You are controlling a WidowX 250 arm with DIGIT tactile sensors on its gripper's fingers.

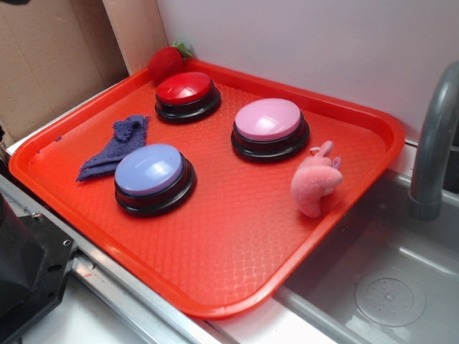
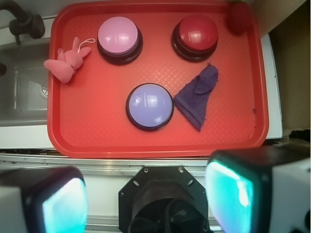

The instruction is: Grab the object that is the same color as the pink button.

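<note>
While the arm sits back off the near rail, the red tray fills the wrist view, nothing grasped yet. Pink button at 11 o'clock on the tray, lavender button centre, red button at 1 o'clock, purple cloth scrap beside the lavender one. Target: pink plush toy, inside the tray's 10 o'clock rim, just beside the pink button, on the sink side. Gripper is released, fingers spread wide, empty. From the gripper the plush lies at roughly 11 o'clock, well apart; its long axis runs body-to-ears toward the pink button.
</note>
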